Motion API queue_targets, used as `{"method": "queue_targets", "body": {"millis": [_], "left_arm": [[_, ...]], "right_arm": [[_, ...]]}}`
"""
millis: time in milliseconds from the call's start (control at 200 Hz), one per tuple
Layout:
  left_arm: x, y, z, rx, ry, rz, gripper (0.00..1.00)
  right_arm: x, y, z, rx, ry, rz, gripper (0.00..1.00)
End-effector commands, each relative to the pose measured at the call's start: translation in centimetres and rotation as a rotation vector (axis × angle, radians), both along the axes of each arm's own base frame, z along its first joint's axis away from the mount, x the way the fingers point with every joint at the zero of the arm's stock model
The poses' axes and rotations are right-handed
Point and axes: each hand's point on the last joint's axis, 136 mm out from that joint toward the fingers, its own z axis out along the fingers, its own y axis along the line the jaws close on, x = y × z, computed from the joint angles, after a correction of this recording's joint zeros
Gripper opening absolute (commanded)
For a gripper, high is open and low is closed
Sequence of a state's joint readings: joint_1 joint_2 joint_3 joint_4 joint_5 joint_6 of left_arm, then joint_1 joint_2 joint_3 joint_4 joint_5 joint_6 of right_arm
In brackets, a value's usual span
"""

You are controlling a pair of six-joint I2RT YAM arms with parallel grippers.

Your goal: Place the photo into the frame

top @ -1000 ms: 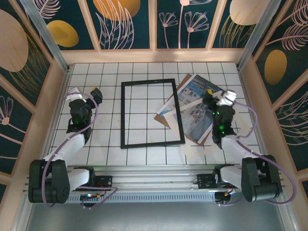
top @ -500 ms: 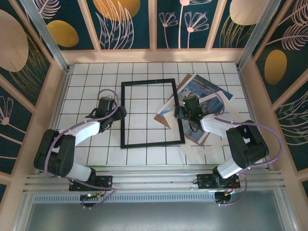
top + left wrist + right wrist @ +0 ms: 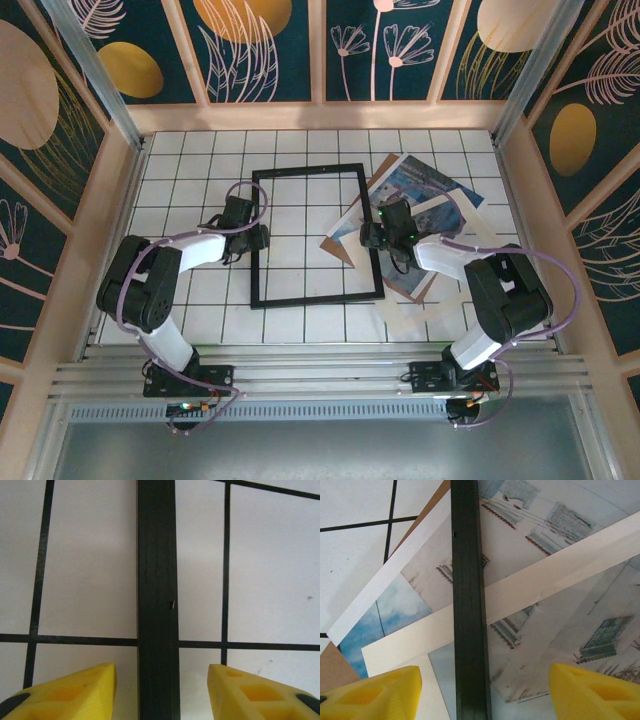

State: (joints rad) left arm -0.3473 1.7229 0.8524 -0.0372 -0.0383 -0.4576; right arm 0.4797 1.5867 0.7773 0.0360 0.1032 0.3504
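Currently the task is at an early stage: the photo is not yet inside the frame.

1. The frame lies flat and empty at the middle of the tiled table.
2. The photo lies to the right of the frame opening, tilted, in a loose stack with the brown backing board and the white mat. The right rail of the frame crosses over the left part of this stack, so the photo is partly beneath it.
3. The left gripper straddles the left rail. Its jaws are apart, one on each side, with a gap to the rail; nothing is grasped.
4. The right gripper straddles the right rail likewise, jaws released and clear of it.

Remaining, as judged: secure the frame, free the photo from under the rail, then align and seat it in the opening.
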Motion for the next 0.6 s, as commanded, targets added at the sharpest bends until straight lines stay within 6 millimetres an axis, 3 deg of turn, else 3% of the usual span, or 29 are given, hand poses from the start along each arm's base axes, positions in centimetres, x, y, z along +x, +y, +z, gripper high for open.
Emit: {"method": "queue_targets", "body": {"millis": [0,255,575,595], "left_arm": [[-0.2,0.4,-1.0,0.053,0.037,-0.008,0.46],[0.2,0.9,-0.9,0.102,0.038,-0.019,0.23],[0.4,3.3,1.6,0.241,0.034,-0.008,0.18],[0.4,3.5,2.6,0.248,0.017,-0.007,0.19]], "right_arm": [[0.1,0.3,0.2,0.025,0.008,-0.001,0.69],[-0.3,0.1,0.9,0.065,0.010,0.000,0.69],[-0.5,-1.8,3.7,0.086,-0.037,-0.015,0.70],[-0.4,-2.0,4.0,0.087,-0.044,-0.018,0.70]]}}
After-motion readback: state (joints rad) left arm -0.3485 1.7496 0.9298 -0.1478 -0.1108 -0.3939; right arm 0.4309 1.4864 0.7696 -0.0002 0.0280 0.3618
